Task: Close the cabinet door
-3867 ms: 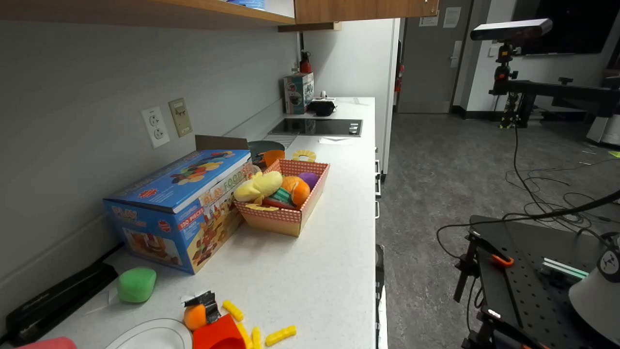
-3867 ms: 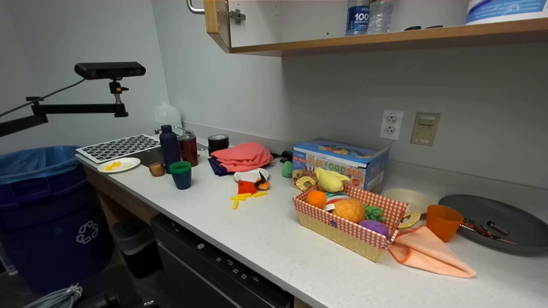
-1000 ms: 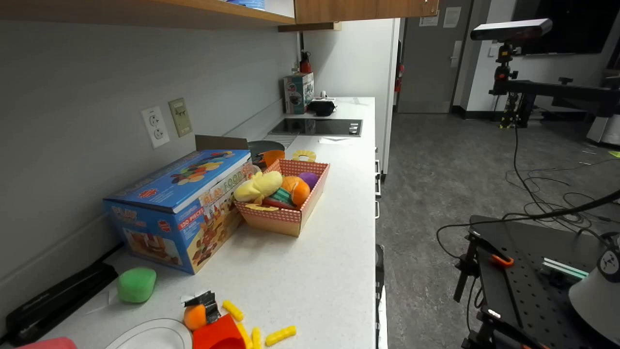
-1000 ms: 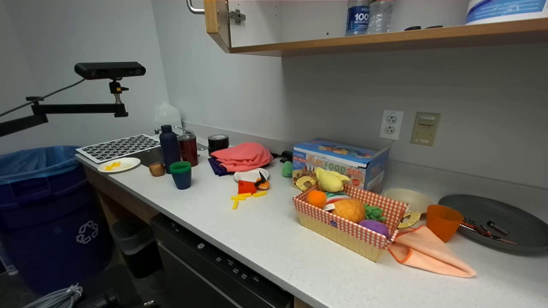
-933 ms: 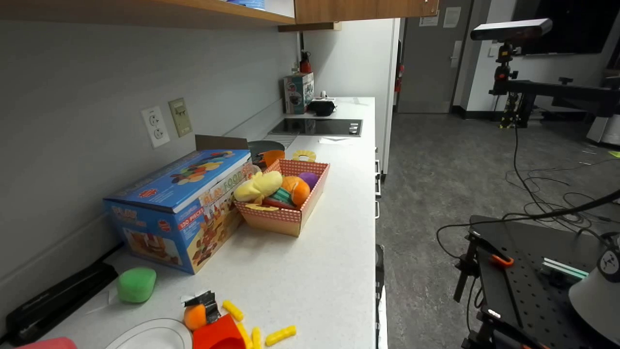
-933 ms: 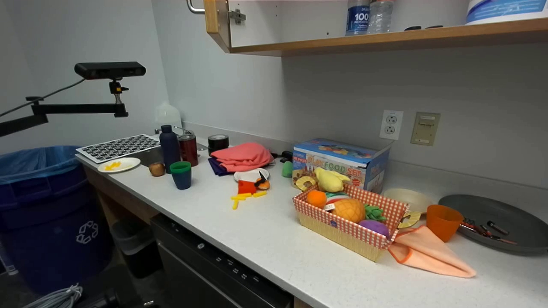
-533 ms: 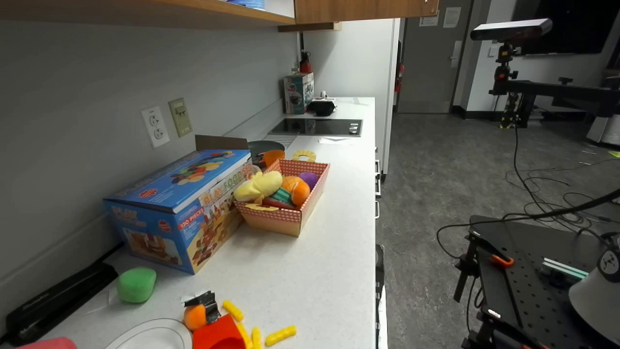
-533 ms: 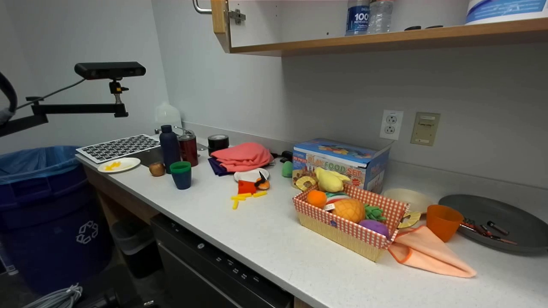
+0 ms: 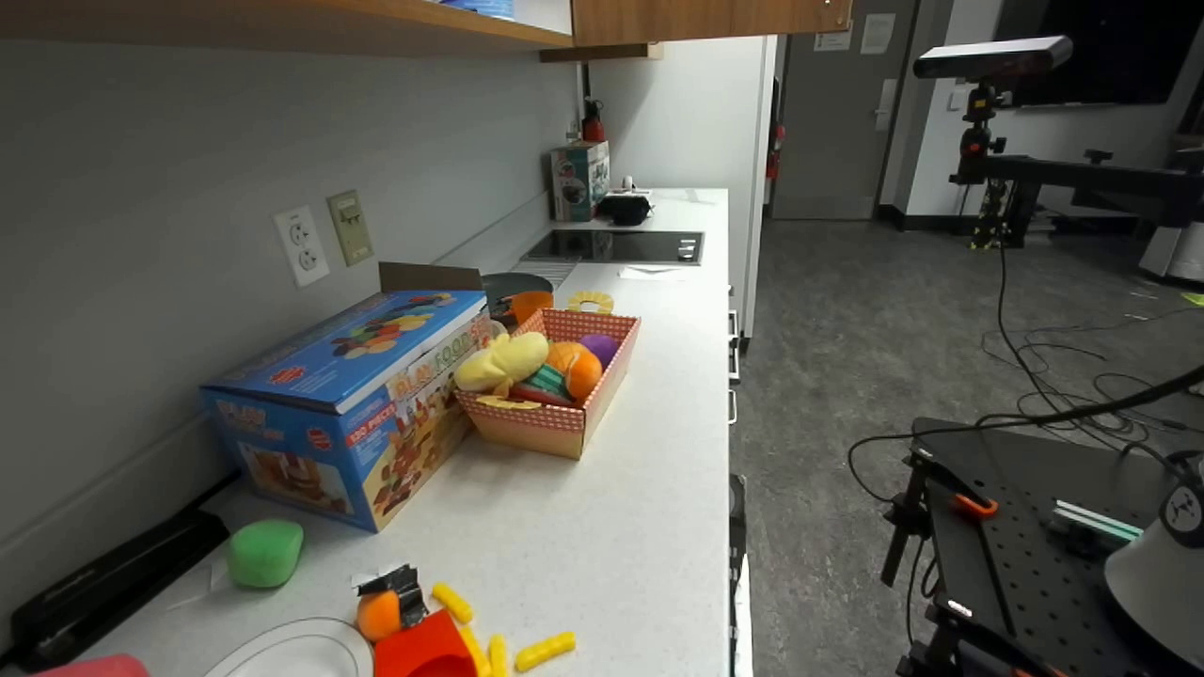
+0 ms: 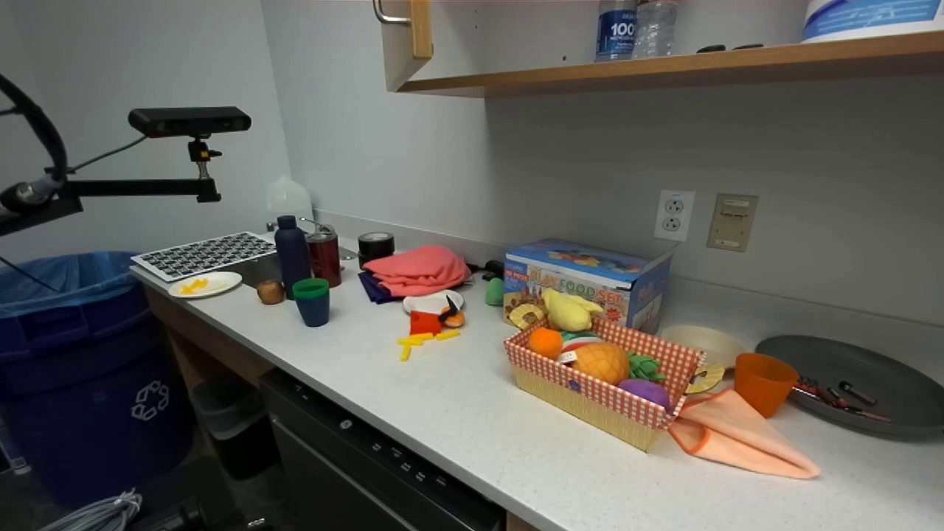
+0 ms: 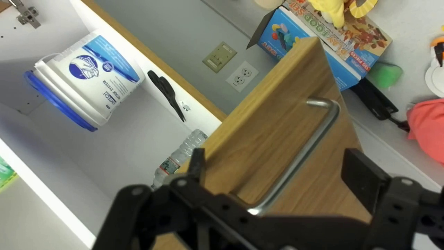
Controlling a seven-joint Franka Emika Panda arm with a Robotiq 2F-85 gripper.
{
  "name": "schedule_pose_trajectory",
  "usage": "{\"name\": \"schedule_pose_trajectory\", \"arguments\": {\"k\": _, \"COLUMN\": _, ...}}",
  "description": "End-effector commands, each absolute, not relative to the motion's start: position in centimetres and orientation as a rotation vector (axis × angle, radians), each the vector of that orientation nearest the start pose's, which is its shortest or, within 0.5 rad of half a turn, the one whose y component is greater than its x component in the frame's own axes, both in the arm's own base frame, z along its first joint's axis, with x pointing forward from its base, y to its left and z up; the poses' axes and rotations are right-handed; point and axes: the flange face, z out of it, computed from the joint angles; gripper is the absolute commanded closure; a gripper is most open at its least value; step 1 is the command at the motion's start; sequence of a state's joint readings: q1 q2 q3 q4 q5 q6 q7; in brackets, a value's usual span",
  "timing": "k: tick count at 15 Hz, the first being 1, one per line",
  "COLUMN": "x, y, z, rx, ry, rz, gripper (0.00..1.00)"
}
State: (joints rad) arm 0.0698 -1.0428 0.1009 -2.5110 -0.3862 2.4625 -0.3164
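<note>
Left of the cabinet door in an exterior view, a thick dark cable ending in a grey-banded fitting reaches farther into frame than moments earlier. The door itself, still partly open, has swung toward the cabinet, carrying its metal handle rightward and covering the hinge visible before. In the wrist view, the gripper is released, its fingers parted with the handle showing between them; whether either touches the door cannot be told. A dark-blue recycling bin stands below and well left of the door; a navy bottle and a green-rimmed cup stand on the counter, below it and nearer. A coral cloth lies beneath the door, while a play-food box and a checkered basket of toy fruit sit below and to its right. Inside the cabinet, right of the door, are two bottles, one appearing right at the door's edge in the wrist view, and a white-and-blue tub.
</note>
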Motion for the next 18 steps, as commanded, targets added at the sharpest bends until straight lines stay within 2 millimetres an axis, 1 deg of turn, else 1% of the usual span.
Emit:
{"name": "schedule_pose_trajectory", "arguments": {"k": 1, "x": 30.0, "y": 7.9, "z": 71.2, "rx": 2.207, "ry": 0.8, "rz": 1.212, "gripper": 0.0}}
{"name": "schedule_pose_trajectory", "arguments": {"k": 4, "x": 31.1, "y": 8.4, "z": 72.0, "rx": 2.182, "ry": 0.857, "rz": 1.22, "gripper": 0.0}}
{"name": "schedule_pose_trajectory", "arguments": {"k": 7, "x": 31.9, "y": 8.9, "z": 72.8, "rx": 2.167, "ry": 0.874, "rz": 1.216, "gripper": 0.0}}
{"name": "schedule_pose_trajectory", "arguments": {"k": 11, "x": 32.5, "y": 9.3, "z": 73.6, "rx": 2.156, "ry": 0.897, "rz": 1.208, "gripper": 0.0}}
{"name": "schedule_pose_trajectory", "arguments": {"k": 13, "x": 32.6, "y": 9.5, "z": 74.0, "rx": 2.168, "ry": 0.917, "rz": 1.211, "gripper": 0.0}}
{"name": "schedule_pose_trajectory", "arguments": {"k": 15, "x": 32.6, "y": 10.0, "z": 74.2, "rx": 2.185, "ry": 1.002, "rz": 1.212, "gripper": 0.0}}
{"name": "schedule_pose_trajectory", "arguments": {"k": 17, "x": 32.8, "y": 10.1, "z": 74.4, "rx": 2.195, "ry": 1.049, "rz": 1.218, "gripper": 0.0}}
{"name": "schedule_pose_trajectory", "arguments": {"k": 18, "x": 32.5, "y": 10.2, "z": 74.6, "rx": 2.196, "ry": 1.064, "rz": 1.223, "gripper": 0.0}}
